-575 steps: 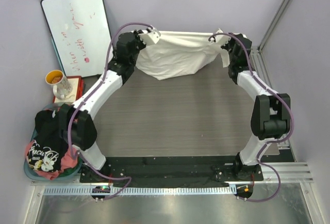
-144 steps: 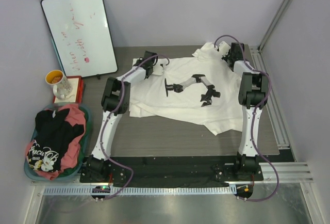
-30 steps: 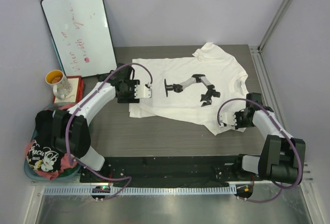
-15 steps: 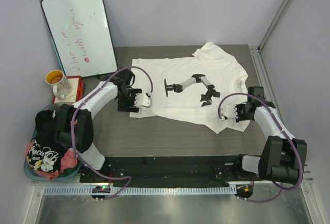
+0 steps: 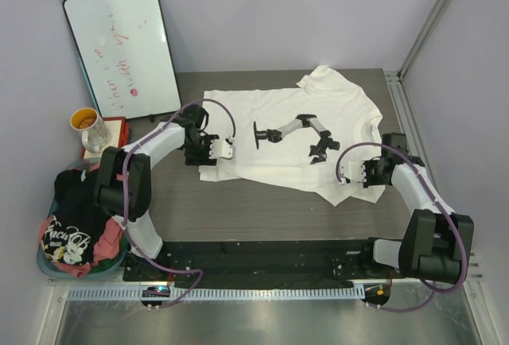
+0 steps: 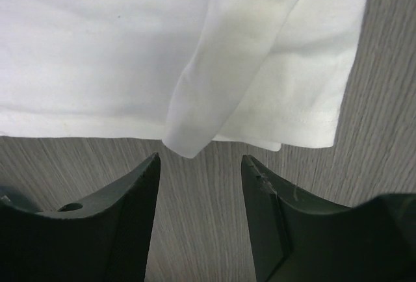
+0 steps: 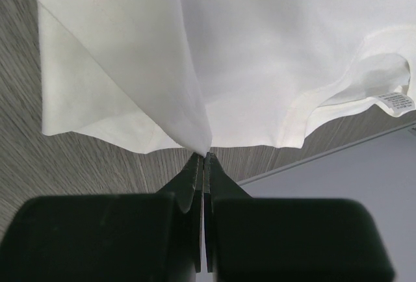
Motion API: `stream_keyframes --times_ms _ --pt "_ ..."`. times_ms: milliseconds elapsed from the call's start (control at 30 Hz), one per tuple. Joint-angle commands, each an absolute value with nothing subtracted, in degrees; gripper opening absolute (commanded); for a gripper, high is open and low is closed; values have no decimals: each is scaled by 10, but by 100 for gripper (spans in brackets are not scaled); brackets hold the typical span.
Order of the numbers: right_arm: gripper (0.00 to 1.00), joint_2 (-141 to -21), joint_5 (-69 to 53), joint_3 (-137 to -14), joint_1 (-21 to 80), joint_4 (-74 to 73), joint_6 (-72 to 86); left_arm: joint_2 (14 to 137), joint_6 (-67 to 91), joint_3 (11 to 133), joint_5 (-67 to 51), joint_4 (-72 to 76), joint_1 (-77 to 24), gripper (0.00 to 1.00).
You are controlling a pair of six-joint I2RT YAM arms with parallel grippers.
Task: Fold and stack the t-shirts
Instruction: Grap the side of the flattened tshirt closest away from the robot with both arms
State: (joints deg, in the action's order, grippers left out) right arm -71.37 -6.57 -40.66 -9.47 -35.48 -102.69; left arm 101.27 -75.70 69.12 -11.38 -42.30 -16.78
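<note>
White t-shirt (image 5: 286,154): It is laid almost flat, black chest graphic up, on the far half of the counter (image 5: 262,210). The hem is turned to the left and the collar to the right. It is judged to be spread this way so that it can be folded in place.

Near-left hem corner: A flap of cloth is seen doubled over on itself. That is probably why this corner is being approached.

Left claw (image 6: 200,184): It is released. The fingers are parted low over the bare counter, with the tip of the doubled flap just beyond them. Nothing is gripped.

Right claw (image 7: 205,157): It is clenched on a thin ridge of the white t-shirt at its near-right edge, beside the sleeve. The cloth is drawn up into a small peak from the pinch. A neck label is visible further along the edge.

Step in hand: The shirt seems to be held at one side while the other side is lined up. The fold itself is not yet made.

Black t-shirt (image 5: 75,218): It is heaped with pale lettering showing in the laundry basket (image 5: 75,271) at the near left, and awaits its turn.

Pink-red t-shirt (image 5: 111,238): It is bunched beneath the black one in the same basket.

Surroundings: A whiteboard (image 5: 123,51) is propped at the far left, with a mug (image 5: 89,126) in front of it. Both are well apart from the work.
</note>
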Motion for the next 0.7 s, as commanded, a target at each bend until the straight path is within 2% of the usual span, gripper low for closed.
stream_keyframes --times_ms 0,333,433,533,600,667 --pt "1 -710 -64 -418 -91 -344 -1020 1021 -763 712 -120 -401 -156 53" --pt "1 -723 -62 -425 -86 -335 -1009 1047 -755 726 -129 -384 -156 50" --pt "1 -727 -62 -426 -85 -333 -1008 1053 -751 731 -132 -381 -156 45" --pt "1 -730 -60 -428 -85 -332 -1008 1052 -752 734 -136 -382 -156 35" --pt "1 -732 -59 -429 -85 -331 -1009 1051 -754 737 -140 -394 -156 21" --pt "1 -733 -58 -430 -84 -330 -1008 1051 -756 744 -145 -408 -156 12"
